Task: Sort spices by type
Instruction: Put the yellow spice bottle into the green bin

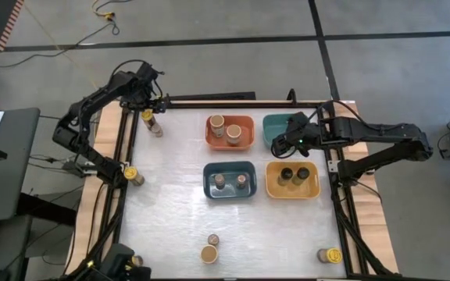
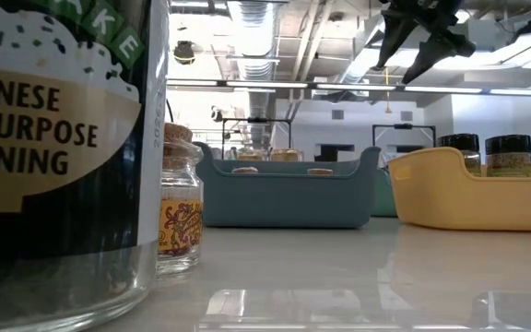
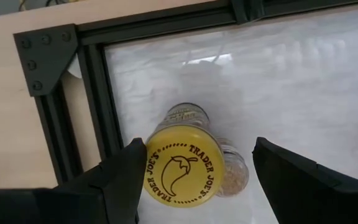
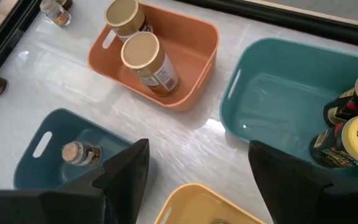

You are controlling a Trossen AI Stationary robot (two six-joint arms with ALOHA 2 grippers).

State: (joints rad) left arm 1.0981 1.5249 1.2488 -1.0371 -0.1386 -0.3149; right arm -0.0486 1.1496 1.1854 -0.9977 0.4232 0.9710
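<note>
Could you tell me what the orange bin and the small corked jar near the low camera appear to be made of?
The orange bin looks like moulded plastic, matte, with rounded corners and a cut-out handle. The corked jar looks like clear glass: it is see-through with glossy highlights, and its stopper looks like cork.

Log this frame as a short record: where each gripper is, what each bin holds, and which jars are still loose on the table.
left gripper: open, straddling a yellow-lidded jar at the table's far left corner
right gripper: open, empty, above the bins
orange bin: two tan-lidded jars
teal bin: two yellow-lidded jars
blue bin: two small brown-topped jars
yellow bin: two dark-topped jars
loose jars: two at the far left corner, one at the left edge, two at the near edge, one at the near right corner
</note>
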